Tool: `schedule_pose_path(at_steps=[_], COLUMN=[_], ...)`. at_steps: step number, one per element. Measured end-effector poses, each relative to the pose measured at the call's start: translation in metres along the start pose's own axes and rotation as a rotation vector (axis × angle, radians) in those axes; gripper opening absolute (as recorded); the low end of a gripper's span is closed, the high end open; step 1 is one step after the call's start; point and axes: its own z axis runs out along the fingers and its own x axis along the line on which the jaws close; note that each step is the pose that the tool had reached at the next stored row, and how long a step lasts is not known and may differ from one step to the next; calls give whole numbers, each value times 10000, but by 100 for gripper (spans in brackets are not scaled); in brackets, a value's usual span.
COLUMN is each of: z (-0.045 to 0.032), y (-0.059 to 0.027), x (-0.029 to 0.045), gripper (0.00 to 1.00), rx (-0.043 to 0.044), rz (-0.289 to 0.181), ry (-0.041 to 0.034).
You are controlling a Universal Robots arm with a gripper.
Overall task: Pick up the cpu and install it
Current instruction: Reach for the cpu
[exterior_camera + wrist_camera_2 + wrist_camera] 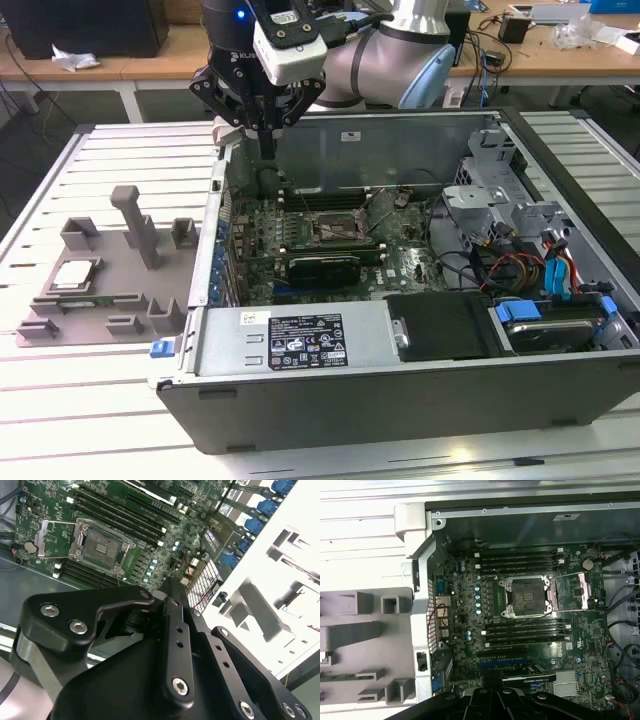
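closed and empty, the pincer (266,152) hangs above the edge of the open computer case (400,390). the cpu (75,275) lies well apart in the grey fixture tray (100,302) on the counter (120,150). approaching with jaws shut could knock the chip or clip the tray's posts (135,225).

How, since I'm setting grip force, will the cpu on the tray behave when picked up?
The cpu looks like a thin, flat, metal-topped square, so it is probably stiff and light. Its smooth pale top may be slippery. Lying flat on the grey fixture tray, it is unlikely to roll or tip.
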Motion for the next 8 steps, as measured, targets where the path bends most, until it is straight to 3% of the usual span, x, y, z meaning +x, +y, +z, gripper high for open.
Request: schedule_pose_path(at_steps=[5,8], z=[-2,-5], y=[-2,-14], x=[30,184], gripper=[11,11], rx=[1,1], rz=[0,0], ry=[1,0])
